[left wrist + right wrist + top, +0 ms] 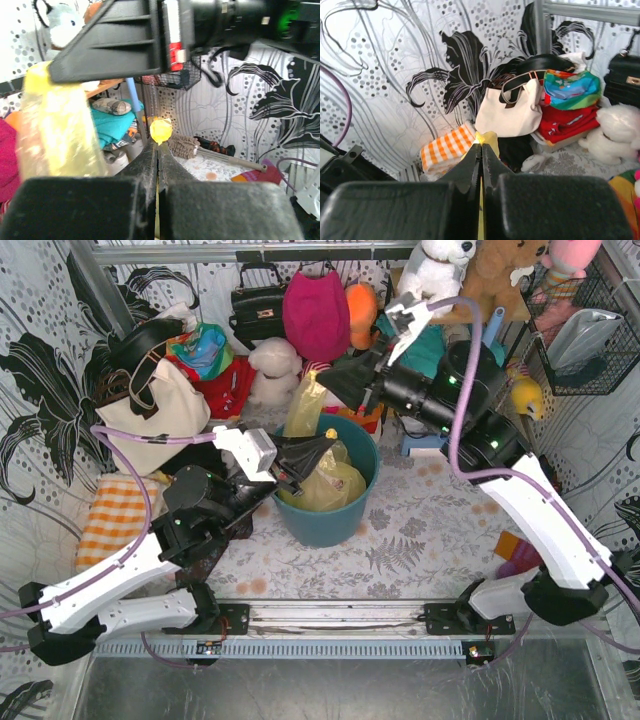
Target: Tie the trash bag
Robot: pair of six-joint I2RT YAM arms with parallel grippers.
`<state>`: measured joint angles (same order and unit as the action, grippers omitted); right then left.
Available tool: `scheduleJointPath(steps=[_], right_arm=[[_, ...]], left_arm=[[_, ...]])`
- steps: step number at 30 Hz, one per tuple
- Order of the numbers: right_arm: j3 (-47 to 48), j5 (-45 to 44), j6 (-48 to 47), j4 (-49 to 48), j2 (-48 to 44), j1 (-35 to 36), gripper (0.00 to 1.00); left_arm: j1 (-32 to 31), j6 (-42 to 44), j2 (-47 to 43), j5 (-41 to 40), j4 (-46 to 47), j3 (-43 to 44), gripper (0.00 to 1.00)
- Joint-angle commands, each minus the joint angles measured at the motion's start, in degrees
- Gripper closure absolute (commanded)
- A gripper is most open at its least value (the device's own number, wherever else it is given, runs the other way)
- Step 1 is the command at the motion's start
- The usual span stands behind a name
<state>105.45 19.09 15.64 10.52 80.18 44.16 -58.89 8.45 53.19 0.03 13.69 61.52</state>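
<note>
Trash bag (325,485) in the bin (330,528), both claws pinched shut on its plastic.
The yellow-green bag sits in the teal bin at the middle of the table (425,530), one flap stretched up toward 12 o'clock. The left claw (328,442) grips bag plastic over the bin's 12 o'clock rim. The right claw (323,380), just beyond it, grips the top of the raised flap. A cream tote (165,408) stands at 10 o'clock.

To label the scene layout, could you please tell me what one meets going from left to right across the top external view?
Orange checked cloth → teal bin holding the trash bag → wire basket.
</note>
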Motion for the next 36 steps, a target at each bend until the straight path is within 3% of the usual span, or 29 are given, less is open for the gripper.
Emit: scheduleJointPath(steps=[1, 6, 18, 28, 36], right_arm=[[-6.0, -10.4, 8.9, -4.0, -4.4, -0.1, 1.0], [-12.3, -14.5, 13.1, -4.9, -7.9, -0.1, 1.0], [-21.4, -13.6, 18.7, -8.7, -12.4, 0.0, 1.0], [-29.6, -10.9, 18.6, -17.6, -15.8, 1.9, 1.0], [-31.1, -9.0, 14.7, -19.1, -16.7, 4.3, 1.0]], left_arm=[[-0.3, 1.7, -0.8, -6.0, 4.1, -0.8, 1.0], [-0.3, 1.7, -1.5, -6.4, 5.5, -1.5, 1.0], [-0.3, 2.4, -2.7, -8.0, 5.4, -2.4, 1.0], [-0.3, 1.8, -3.3, -9.5, 5.4, -3.0, 1.0], [-0.3, 1.4, -3.6, -10.7, 4.7, -2.9, 1.0]])
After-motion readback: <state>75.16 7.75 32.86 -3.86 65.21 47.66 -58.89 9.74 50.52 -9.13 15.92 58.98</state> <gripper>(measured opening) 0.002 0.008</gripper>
